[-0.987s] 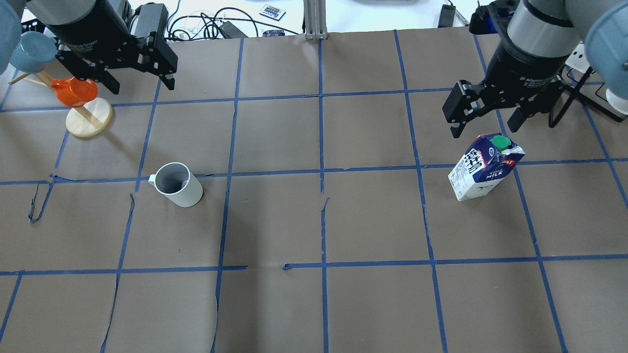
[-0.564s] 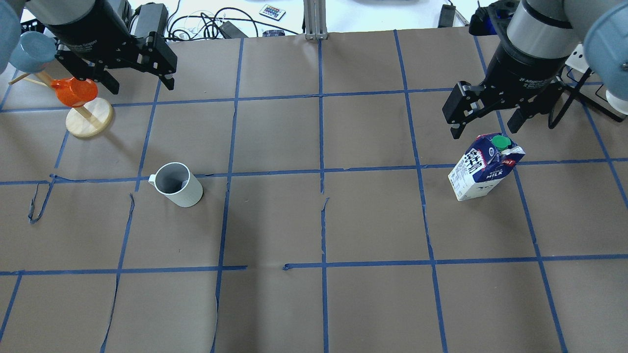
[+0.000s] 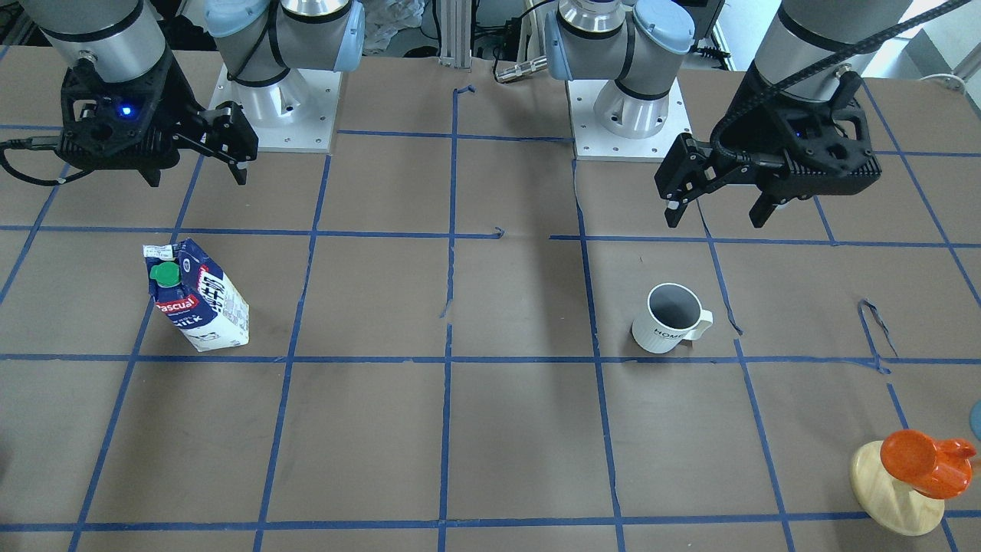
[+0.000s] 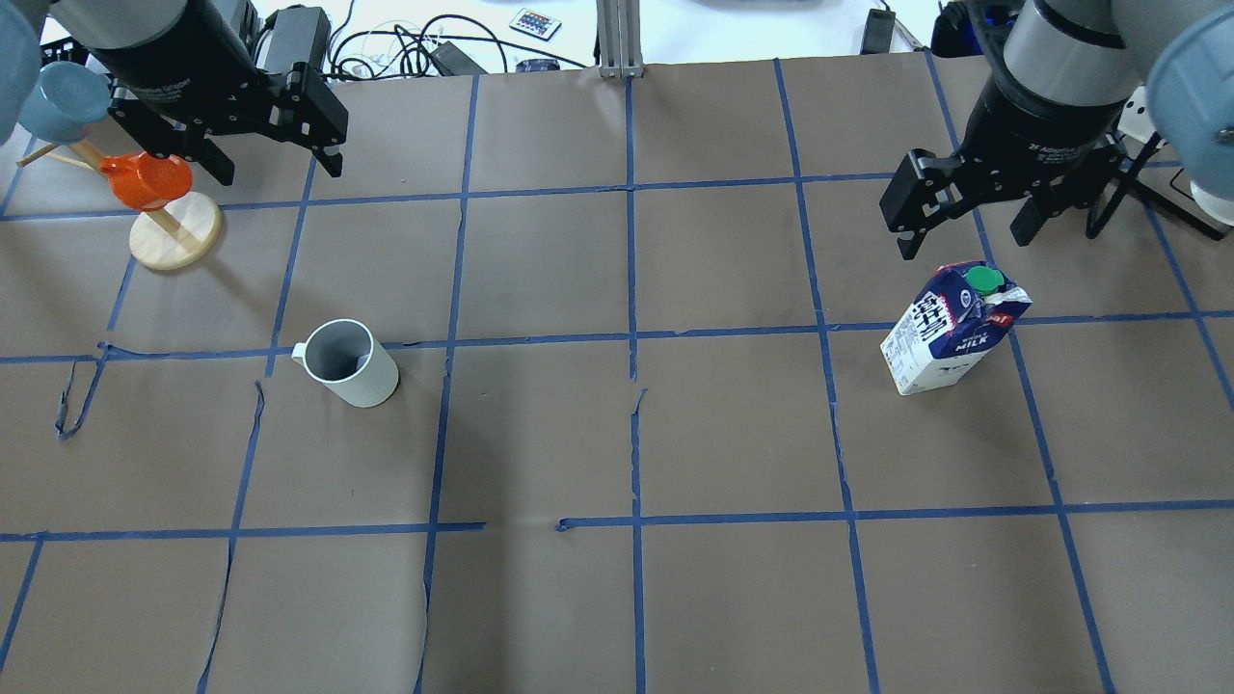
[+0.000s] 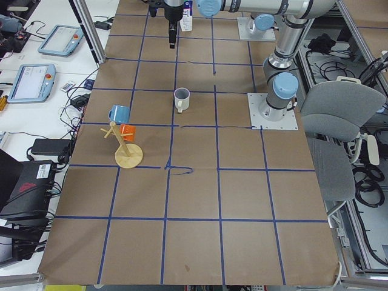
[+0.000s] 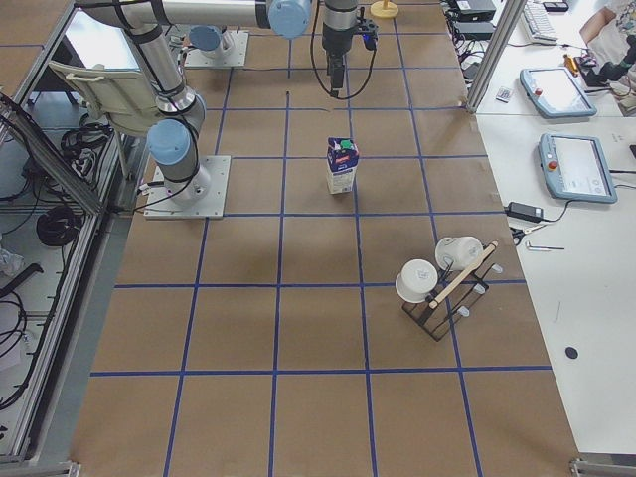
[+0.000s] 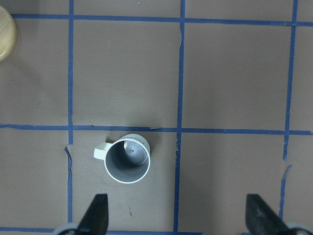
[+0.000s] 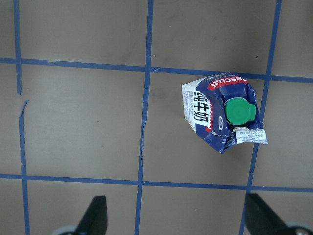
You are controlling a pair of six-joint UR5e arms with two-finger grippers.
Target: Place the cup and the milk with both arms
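The white cup (image 4: 347, 364) stands upright on the brown table, left of centre; it also shows in the front view (image 3: 670, 318) and the left wrist view (image 7: 128, 159). My left gripper (image 4: 278, 166) is open and empty, raised above the table beyond the cup. The blue-and-white milk carton (image 4: 950, 328) with its green cap stands upright at the right; it also shows in the front view (image 3: 195, 307) and the right wrist view (image 8: 222, 115). My right gripper (image 4: 964, 243) is open and empty, high above the carton's far side.
A wooden mug tree (image 4: 174, 231) with an orange mug and a blue mug stands at the far left, close to my left gripper. A black rack with white mugs (image 6: 442, 288) stands off the robot's right. Cables and devices (image 4: 415, 48) lie past the far edge.
My right gripper has shifted slightly to the right and farther from the robot, still open above the milk. The left gripper, cup and milk have not moved.
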